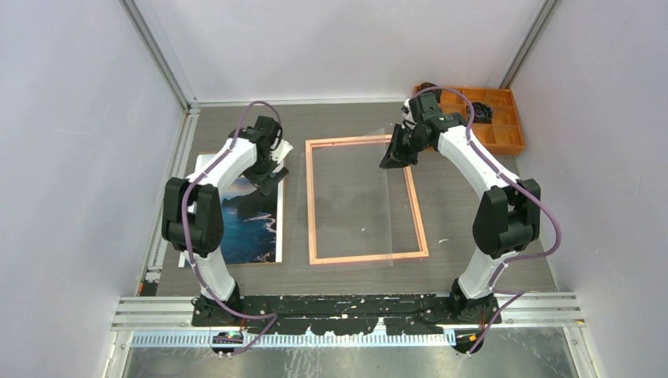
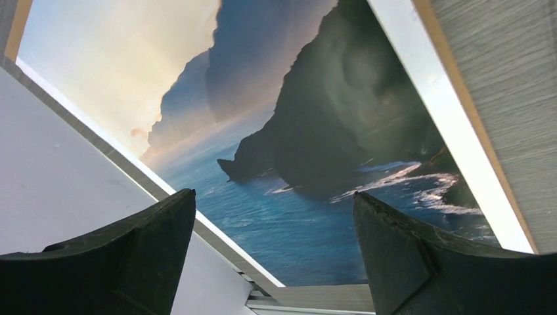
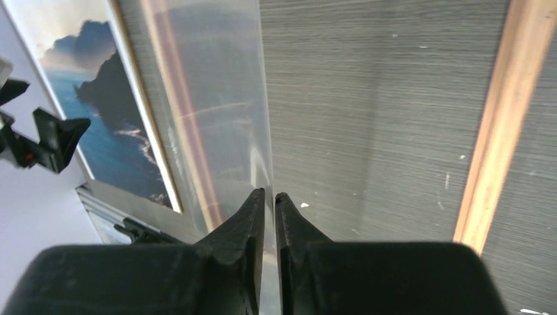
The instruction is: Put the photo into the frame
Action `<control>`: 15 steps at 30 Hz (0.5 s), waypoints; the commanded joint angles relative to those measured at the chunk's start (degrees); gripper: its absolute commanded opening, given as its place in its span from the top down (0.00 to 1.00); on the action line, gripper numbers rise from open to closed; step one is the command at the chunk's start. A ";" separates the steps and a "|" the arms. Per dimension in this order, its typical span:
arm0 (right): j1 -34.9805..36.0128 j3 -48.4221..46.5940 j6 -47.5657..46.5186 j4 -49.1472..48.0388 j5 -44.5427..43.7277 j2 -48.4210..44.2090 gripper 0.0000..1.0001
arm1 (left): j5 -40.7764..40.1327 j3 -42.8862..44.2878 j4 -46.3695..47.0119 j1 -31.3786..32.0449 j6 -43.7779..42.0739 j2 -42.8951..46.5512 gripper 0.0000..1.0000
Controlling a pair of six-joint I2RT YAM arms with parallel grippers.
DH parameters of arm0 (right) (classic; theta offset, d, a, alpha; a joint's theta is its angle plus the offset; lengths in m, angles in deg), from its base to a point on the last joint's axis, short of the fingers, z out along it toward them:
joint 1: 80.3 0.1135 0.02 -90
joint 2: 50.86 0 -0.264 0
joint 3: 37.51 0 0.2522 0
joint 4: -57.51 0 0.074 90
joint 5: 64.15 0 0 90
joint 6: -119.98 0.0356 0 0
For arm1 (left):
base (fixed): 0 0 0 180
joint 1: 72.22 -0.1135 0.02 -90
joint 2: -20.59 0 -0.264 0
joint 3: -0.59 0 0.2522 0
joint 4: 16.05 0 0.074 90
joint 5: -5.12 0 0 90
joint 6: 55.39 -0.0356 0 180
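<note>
Grey wood-grain table (image 1: 473, 213), white walls around it. On my left wrist camera the left gripper (image 2: 272, 197) has its fingers (image 2: 157, 223) spread wide with nothing between them. It hangs just above the photo (image 2: 315, 131), which lies flat at the table's left side, outside the frame and near its left rail. A thin brown board edge (image 2: 460, 98) shows along the photo's white border.

The right gripper (image 3: 269, 193) has its fingers pinched almost together on the right edge of the clear sheet (image 3: 217, 98). I believe it is gripped, though the edge is hard to make out between the pads. The sheet drapes over the left part of the frame (image 1: 309, 205), which lies flat mid-table. An orange tray (image 1: 504, 134) sits in the far right corner.
</note>
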 commanded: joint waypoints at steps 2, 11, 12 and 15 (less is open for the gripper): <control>-2.30 3.12 0.44 -4.47 -3.32 1.30 0.78 | -4.21 -1.17 3.90 3.58 0.81 -2.02 0.09; -3.73 12.13 6.16 -11.25 -4.78 1.62 0.33 | -5.92 -4.11 6.67 8.77 1.31 -4.16 0.10; -3.76 12.82 6.67 -11.25 -5.87 0.95 0.27 | -6.25 -4.29 6.87 8.91 1.31 -4.42 0.10; -3.68 17.77 8.25 -11.60 -7.16 -1.90 0.16 | -6.41 -4.78 7.20 9.01 1.39 -4.55 0.10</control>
